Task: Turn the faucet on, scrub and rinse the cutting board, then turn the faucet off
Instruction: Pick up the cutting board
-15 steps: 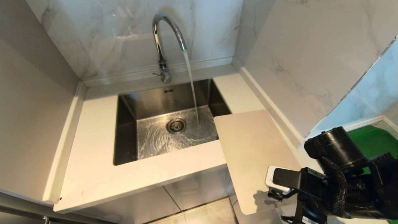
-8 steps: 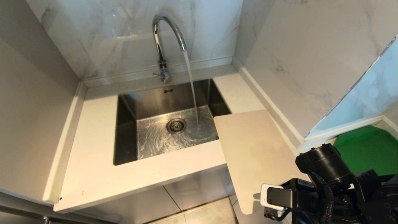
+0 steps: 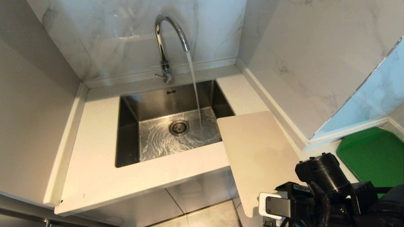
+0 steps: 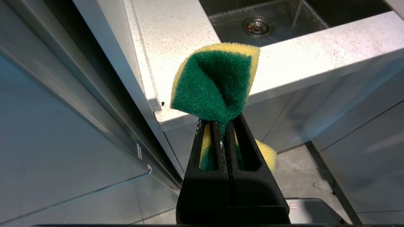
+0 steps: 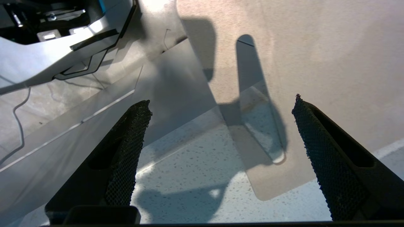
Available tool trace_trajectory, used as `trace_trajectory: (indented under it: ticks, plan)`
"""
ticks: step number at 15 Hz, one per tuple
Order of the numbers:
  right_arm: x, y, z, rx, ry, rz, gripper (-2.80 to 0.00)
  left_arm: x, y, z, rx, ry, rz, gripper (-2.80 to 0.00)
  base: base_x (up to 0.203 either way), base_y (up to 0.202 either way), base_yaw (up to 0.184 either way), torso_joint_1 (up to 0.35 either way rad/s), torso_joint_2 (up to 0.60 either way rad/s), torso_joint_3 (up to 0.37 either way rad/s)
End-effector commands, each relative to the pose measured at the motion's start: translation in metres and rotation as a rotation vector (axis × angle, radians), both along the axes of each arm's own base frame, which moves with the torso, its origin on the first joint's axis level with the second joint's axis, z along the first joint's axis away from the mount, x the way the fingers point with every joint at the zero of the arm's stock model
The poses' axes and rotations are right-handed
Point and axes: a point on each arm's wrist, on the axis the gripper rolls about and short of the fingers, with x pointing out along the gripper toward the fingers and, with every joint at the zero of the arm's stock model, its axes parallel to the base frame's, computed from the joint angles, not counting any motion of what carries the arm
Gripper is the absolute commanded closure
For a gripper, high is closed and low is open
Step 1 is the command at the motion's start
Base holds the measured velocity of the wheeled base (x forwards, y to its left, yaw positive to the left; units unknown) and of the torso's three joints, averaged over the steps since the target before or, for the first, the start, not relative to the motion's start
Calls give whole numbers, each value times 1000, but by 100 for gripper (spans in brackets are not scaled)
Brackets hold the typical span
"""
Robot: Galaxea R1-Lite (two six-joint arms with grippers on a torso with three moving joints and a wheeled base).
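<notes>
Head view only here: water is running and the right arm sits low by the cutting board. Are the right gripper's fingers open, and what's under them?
Observer: The right gripper is open, empty, over the cutting board's handle-slot end.
Operator: Is it touching the board?
Observer: No contact shows; both fingers stand apart above the board and counter.
Operator: Where's the left gripper? I can't see it.
Observer: The left gripper is shut on a green-and-yellow sponge, out in front of the counter edge.

cutting board (image 3: pixel 255 151) near end behind arm
</notes>
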Motion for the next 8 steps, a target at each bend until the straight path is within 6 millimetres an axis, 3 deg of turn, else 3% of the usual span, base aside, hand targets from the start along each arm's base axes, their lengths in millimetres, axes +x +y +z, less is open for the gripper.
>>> trace_trajectory:
  ticks: [1, 8]
  plan:
    - [2, 1, -7, -14, 27, 9, -280, 0, 0, 0, 0, -2, 0, 0, 0, 0, 0, 0, 0, 0]
    - [-5, 0, -12, 11, 62, 30, -280, 0, 0, -1, 1, 0, 0, 0, 0, 0, 0, 0, 0, 0]
